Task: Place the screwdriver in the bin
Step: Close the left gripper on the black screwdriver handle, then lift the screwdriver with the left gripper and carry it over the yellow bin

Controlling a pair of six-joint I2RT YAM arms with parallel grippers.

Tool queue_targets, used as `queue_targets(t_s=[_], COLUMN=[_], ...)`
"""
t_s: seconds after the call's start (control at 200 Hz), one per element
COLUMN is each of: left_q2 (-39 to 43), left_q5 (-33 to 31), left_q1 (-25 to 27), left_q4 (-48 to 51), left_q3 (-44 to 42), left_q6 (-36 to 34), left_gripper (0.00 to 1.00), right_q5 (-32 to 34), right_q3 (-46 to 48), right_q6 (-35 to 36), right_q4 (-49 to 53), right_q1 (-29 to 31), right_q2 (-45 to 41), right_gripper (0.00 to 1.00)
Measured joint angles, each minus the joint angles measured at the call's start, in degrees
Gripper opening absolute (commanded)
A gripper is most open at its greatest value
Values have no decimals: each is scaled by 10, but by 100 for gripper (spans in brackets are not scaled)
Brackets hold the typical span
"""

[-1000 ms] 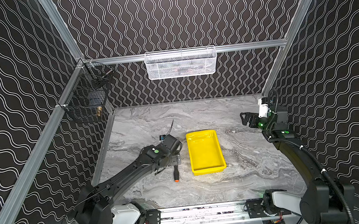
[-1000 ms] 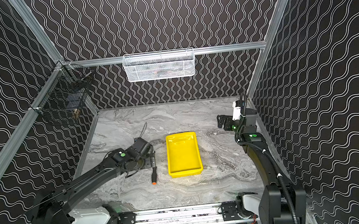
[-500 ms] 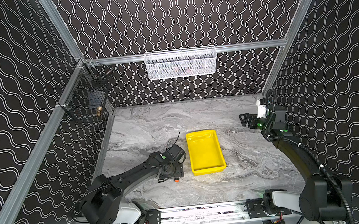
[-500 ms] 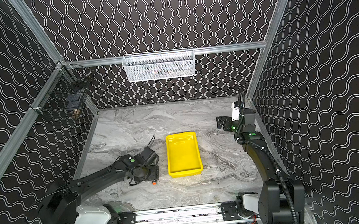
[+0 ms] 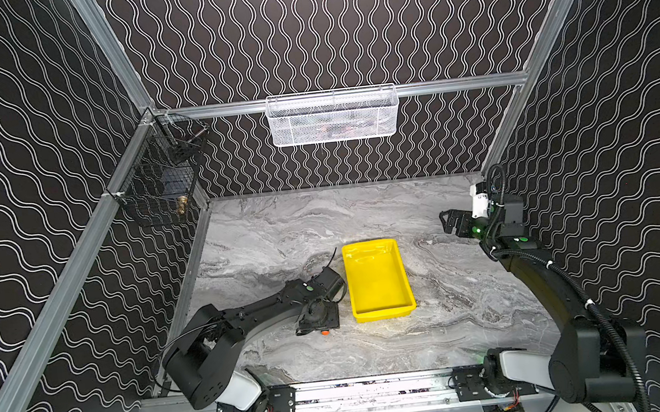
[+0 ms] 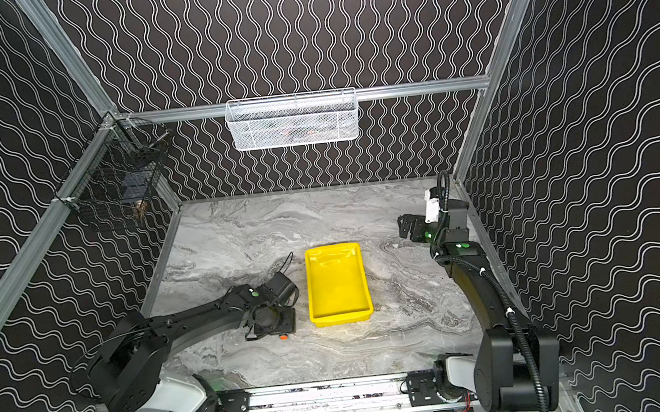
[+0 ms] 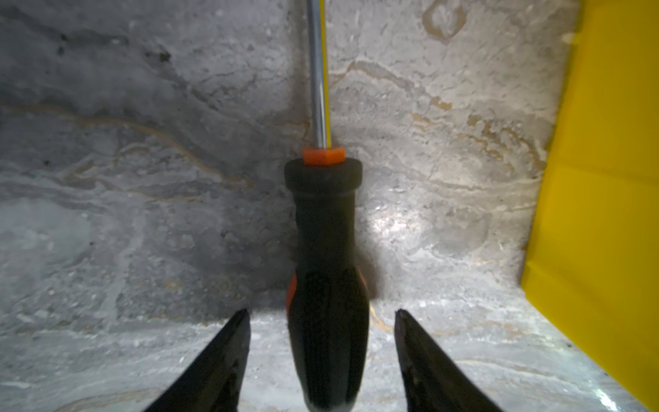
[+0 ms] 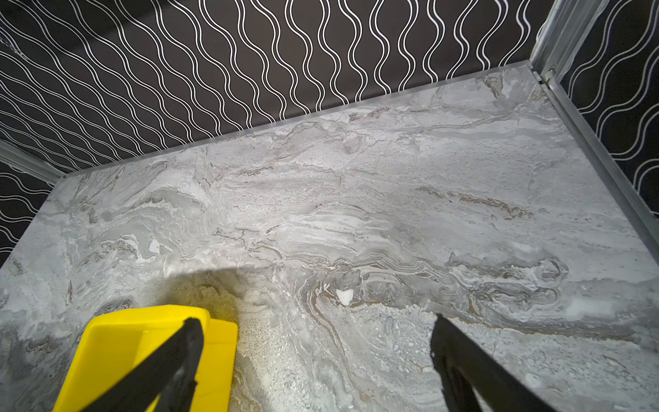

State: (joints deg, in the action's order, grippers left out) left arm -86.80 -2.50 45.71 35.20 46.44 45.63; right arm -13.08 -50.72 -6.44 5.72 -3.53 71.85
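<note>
Two black fingers (image 7: 221, 356) of the left pincer (image 7: 321, 310) stand either side of the screwdriver (image 7: 326, 228), and a strip of grey marble table (image 7: 142, 214) shows between each finger and the black handle. The pincer is open: it straddles the handle without touching it. The screwdriver lies flat on the table, outside the bin (image 7: 606, 178). Its thick handle sits between the jaws, while its orange collar and thin metal shaft run straight ahead of the fingertips. The bin sits off to one side of this pincer, near the screwdriver but apart from it, its yellow wall running roughly alongside the shaft.

In both top views the left pincer (image 5: 318, 321) is down low over the table, just beside the bin's (image 5: 378, 281) long wall. Only the orange end cap (image 5: 325, 332) of the screwdriver pokes out from under it, on the side away from the fingertips.

Well apart, beyond the bin's opposite side, the right pincer (image 8: 315, 319) hangs above the table with its jaws spread wide and only marble between them. One corner of the bin shows behind one of its fingers
</note>
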Motion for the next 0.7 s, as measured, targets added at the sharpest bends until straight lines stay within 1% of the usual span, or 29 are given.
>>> queue_targets(t_s=[0.085,0.175,0.27,0.455,0.516,0.671,0.701], left_q2=[-9,-16,-19,-21,-21,-20,-18], left_q5=[-1,-3,-8,-11,-9,-10,-11], left_q1=[0,0,0,0,0,0,0], left_q4=[-5,-10,-8,-9,-9,-2,-1], left_q3=[0,1,2,4,5,9,9], left_q6=[-7,-7,-8,-8,-8,-8,-8], left_gripper=[61,54,42,28,21,14,11], right_q5=[0,2,2,4,4,4,3], right_q3=[0,0,0,0,0,0,0], right_q6=[0,0,0,1,1,3,3], right_q4=[0,0,2,1,1,2,2], right_q1=[0,0,0,0,0,0,0], right_q2=[1,3,3,3,4,4,4], right_gripper=[99,100,99,100,99,100,100])
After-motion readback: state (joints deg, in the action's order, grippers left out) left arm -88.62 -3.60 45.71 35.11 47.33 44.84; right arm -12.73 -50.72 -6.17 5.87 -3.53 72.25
